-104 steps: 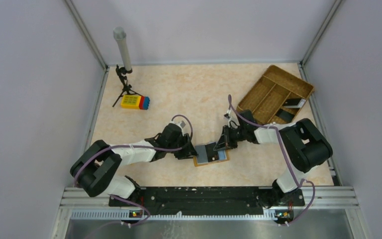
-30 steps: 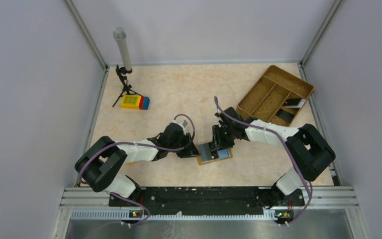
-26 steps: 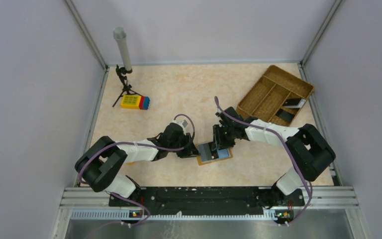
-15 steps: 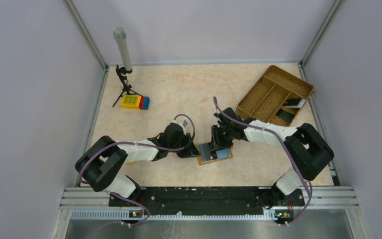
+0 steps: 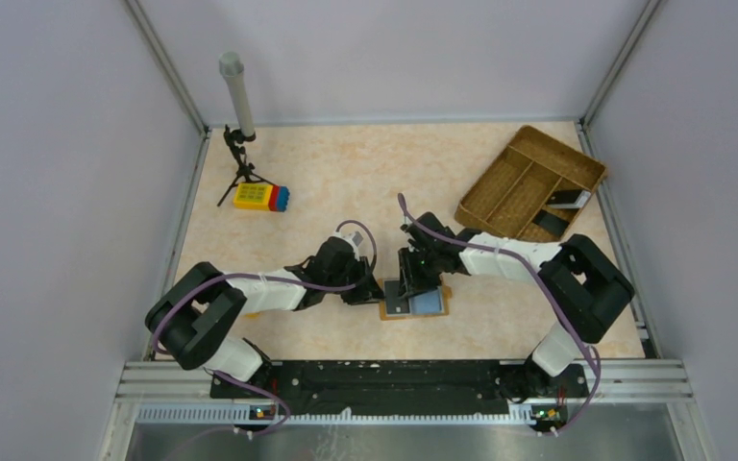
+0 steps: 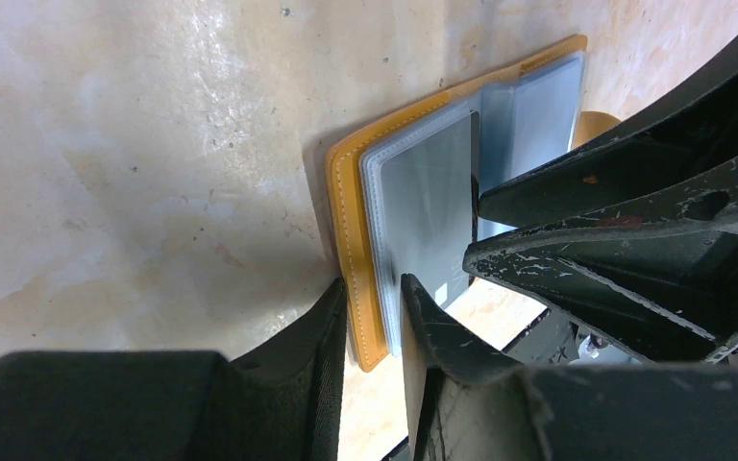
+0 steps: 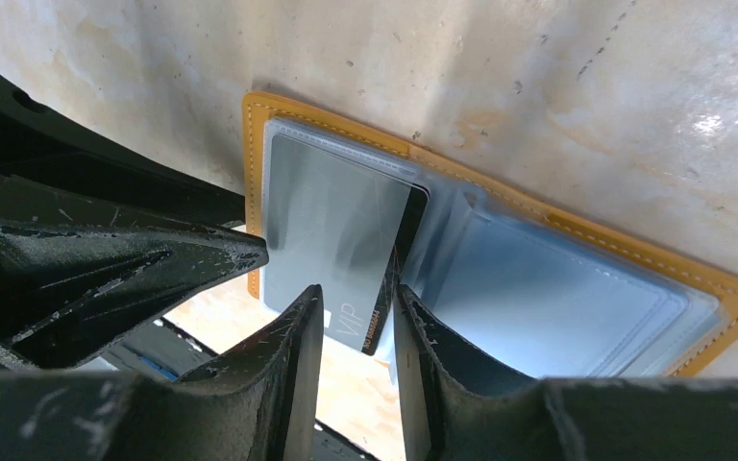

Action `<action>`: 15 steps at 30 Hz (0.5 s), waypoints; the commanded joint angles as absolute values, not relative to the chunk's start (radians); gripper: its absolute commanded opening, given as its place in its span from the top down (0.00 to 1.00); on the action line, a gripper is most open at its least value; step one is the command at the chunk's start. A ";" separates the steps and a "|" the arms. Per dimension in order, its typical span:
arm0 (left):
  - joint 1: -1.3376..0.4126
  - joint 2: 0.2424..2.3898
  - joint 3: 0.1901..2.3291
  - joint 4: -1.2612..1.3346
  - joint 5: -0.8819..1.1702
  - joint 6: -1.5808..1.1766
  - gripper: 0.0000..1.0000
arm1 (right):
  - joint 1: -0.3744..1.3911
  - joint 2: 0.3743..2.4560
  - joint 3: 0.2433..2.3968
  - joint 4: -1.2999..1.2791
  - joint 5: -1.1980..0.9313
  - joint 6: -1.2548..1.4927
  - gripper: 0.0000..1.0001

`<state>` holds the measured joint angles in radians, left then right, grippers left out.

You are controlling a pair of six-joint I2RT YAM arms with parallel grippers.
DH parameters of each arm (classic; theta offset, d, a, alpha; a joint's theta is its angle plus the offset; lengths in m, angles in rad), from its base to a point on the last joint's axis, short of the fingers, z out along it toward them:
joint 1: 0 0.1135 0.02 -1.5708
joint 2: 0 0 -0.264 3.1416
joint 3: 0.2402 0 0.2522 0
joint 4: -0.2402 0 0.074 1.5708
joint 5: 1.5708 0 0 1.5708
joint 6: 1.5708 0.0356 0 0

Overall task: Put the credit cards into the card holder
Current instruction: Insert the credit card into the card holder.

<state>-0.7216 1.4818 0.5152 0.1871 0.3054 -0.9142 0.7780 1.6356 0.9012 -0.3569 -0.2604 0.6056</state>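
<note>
**Grey card going into the card holder**

The card holder (image 6: 344, 206) is lying open on the table (image 5: 346, 173), near the front edge and midway between the two arms. The left gripper (image 6: 373, 312) is clamping the holder's left edge, its fingers closed on the orange cover and the clear sleeves. A dark grey card (image 7: 332, 216) marked VIP is sitting almost fully inside a clear sleeve on the holder's left half, square with it. The right gripper (image 7: 357, 322) is straddling the card's right edge with its fingers narrowly apart. I cannot tell whether they are pinching it. The light blue sleeve on the holder's right half is empty. A woven tray (image 5: 504, 182) is standing well apart at the far right corner.
</note>
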 commanded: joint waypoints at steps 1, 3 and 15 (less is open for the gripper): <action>-0.725 1.461 0.525 0.216 0.303 -0.915 0.71 | 0.803 1.593 0.975 -0.342 -0.254 0.621 0.67; -0.725 1.439 0.527 0.196 0.290 -0.904 0.65 | 0.799 1.558 0.993 -0.387 -0.220 0.605 0.65; -0.585 1.198 0.674 -0.225 0.239 -0.699 0.01 | 0.431 1.290 1.120 -0.715 0.007 0.420 0.33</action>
<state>-0.6647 1.2915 0.5823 -0.0666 0.2413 -0.8124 0.5682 1.3537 1.0584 -0.5716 -0.1265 0.5133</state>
